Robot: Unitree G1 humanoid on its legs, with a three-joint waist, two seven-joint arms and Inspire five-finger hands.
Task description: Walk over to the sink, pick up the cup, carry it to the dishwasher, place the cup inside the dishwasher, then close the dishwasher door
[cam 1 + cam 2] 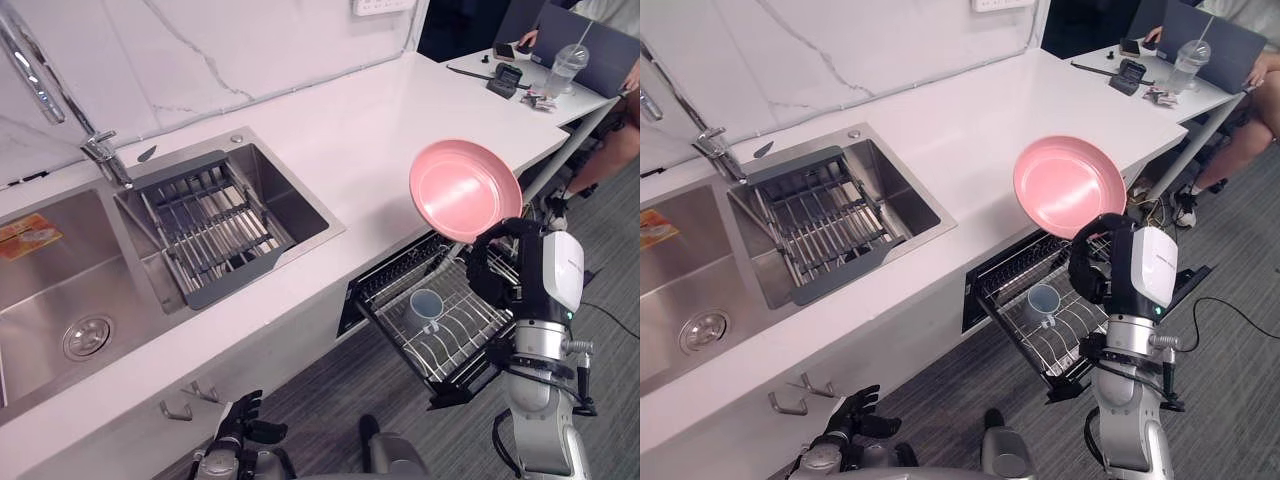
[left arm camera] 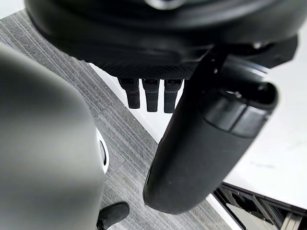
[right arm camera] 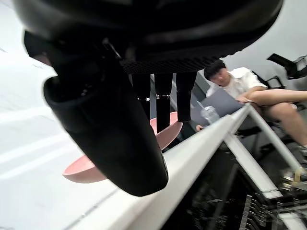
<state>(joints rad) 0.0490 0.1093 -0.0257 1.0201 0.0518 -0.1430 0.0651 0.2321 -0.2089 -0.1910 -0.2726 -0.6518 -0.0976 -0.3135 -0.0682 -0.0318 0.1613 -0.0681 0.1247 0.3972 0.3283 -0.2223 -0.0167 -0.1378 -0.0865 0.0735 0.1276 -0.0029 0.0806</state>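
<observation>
One pink plate (image 1: pixel 462 188), gripped in the right robot hand (image 1: pixel 497 260), tilts over the dishwasher rack (image 1: pixel 455 335), likely for slotting; left robot hand (image 1: pixel 238 418) hangs relaxed.

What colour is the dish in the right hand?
Plain pink; the dish shows best in the left eye view.

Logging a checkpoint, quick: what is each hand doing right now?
Left hand: open, holding nothing.
Right hand: shut on the pink plate.
</observation>
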